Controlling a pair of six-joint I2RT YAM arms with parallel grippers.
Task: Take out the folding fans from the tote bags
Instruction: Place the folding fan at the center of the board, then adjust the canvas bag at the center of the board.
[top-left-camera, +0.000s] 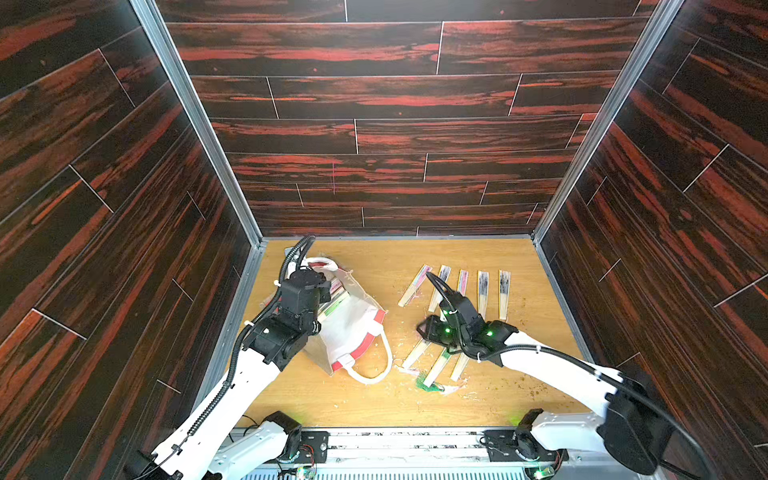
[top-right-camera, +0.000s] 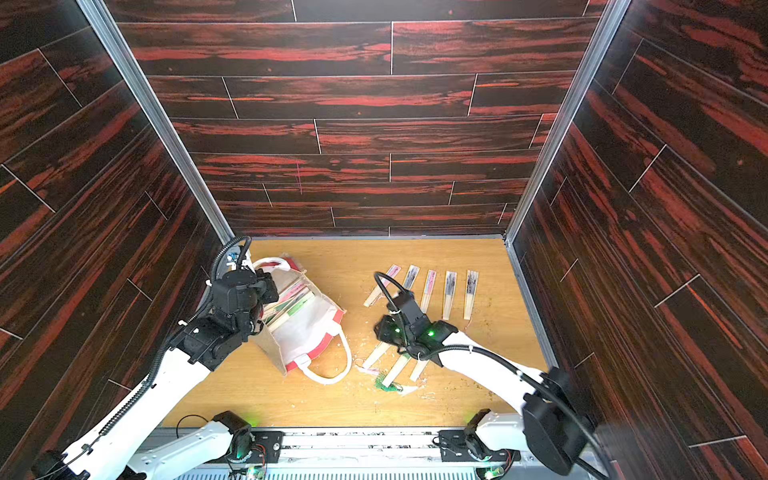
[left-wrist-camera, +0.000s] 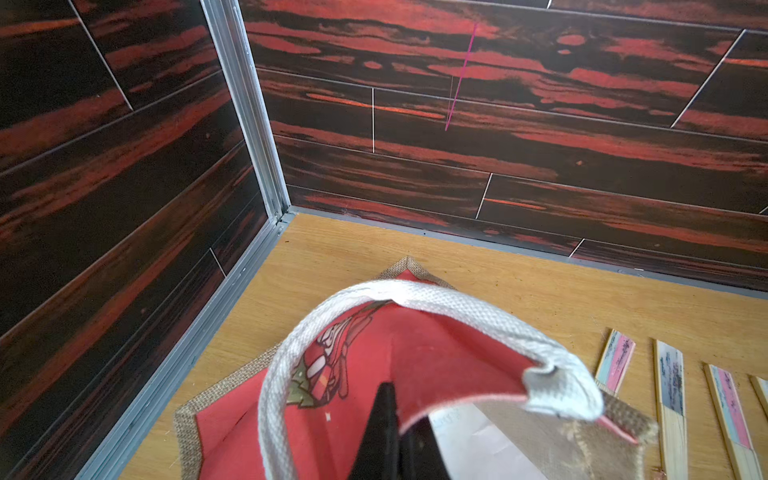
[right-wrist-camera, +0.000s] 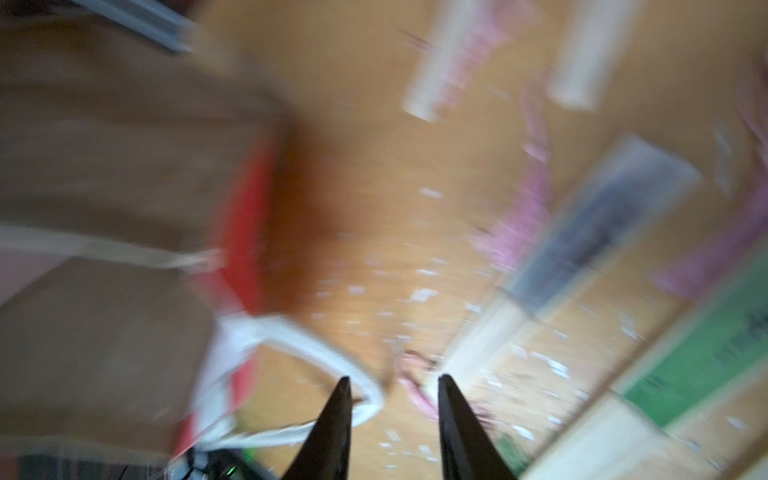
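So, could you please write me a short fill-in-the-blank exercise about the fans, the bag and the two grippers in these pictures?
The far row on the table holds ___ folding fans.
The near row, beside the green tassel, shows ___ fans.
The left gripper is shut on the rim of the tote bag, whose rope handles are ___.
The jaws of the right gripper stand ___, with nothing between them.
Missing words: five; three; white; open.
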